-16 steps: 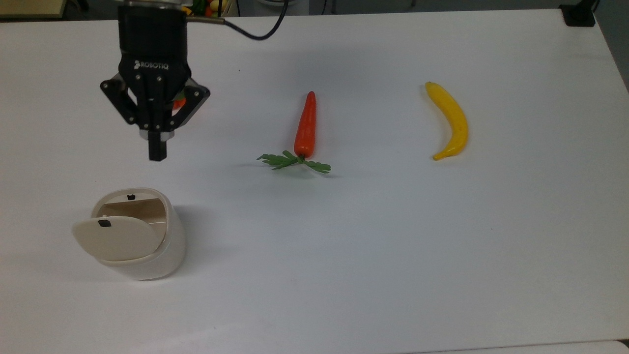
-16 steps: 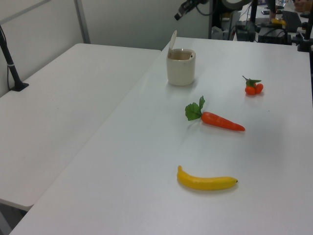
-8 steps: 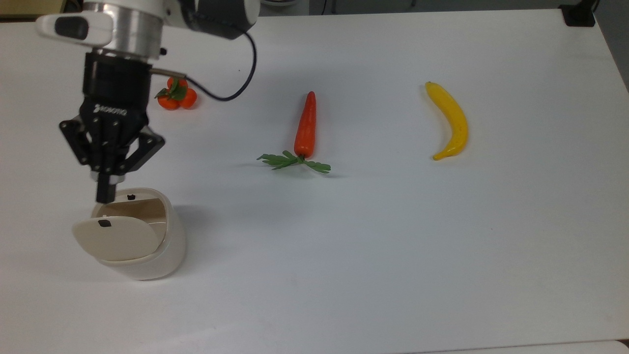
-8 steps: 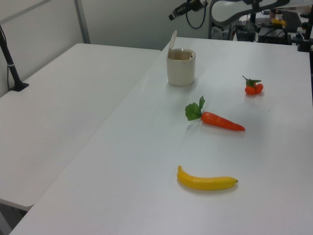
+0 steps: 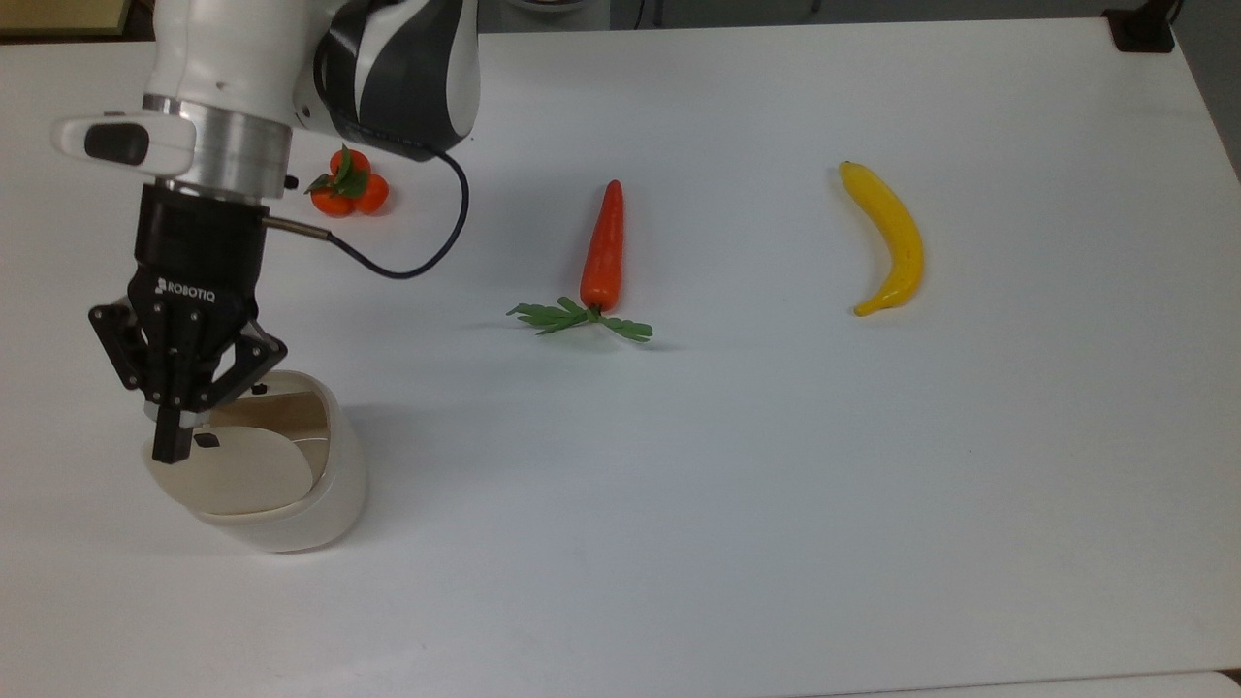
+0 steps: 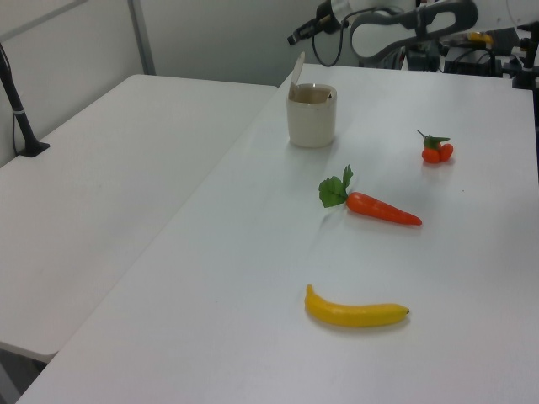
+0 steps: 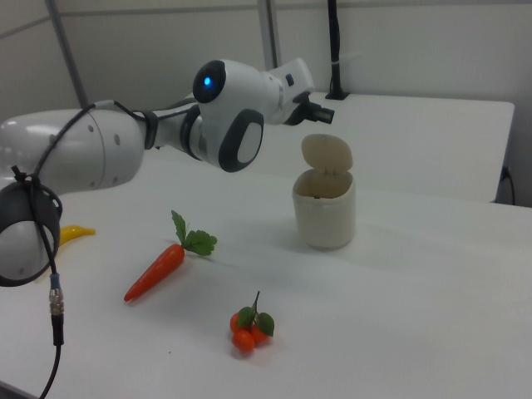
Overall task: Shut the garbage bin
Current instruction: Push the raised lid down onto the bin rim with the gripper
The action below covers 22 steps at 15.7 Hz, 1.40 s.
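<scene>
In the top view, the arm reaches down from the top edge over the white table (image 5: 776,504), its wrist pointing at the garbage bin (image 5: 291,504) near the top view's left edge. The gripper (image 5: 173,448) hangs with its fingertips pressed together, holding nothing, the tip overlapping the raised lid (image 5: 233,472) beside the lid's small black mark. The bin stands upright with the lid tilted up, the opening uncovered. To the bin's upper right lies a cluster of small tomatoes (image 5: 347,186). Further right of the bin lies a carrot (image 5: 603,247), leaves toward the top view's bottom. Farthest right of the bin lies a banana (image 5: 887,237). In the right view, the gripper (image 7: 324,115) points at the lid's upper edge.
</scene>
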Each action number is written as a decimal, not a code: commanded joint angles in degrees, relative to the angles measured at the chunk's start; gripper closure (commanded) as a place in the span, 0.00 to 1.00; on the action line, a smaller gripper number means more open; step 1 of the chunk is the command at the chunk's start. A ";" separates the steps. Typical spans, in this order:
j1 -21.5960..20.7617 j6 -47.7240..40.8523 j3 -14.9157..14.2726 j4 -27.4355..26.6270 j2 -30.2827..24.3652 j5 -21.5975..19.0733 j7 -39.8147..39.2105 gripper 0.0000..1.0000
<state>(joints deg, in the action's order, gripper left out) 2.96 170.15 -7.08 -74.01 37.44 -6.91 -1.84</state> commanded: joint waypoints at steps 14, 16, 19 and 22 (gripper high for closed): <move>-0.23 0.53 0.40 -9.47 -5.00 1.80 0.17 1.00; -0.23 0.53 0.40 -12.28 -6.93 2.33 0.17 1.00; -0.15 -1.48 0.49 -15.54 -9.48 2.77 0.08 1.00; -0.06 -6.13 0.40 -17.39 -11.51 3.56 -0.36 1.00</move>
<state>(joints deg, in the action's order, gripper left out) 2.89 168.75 -6.97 -85.36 31.38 -5.13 -1.84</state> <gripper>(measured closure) 0.991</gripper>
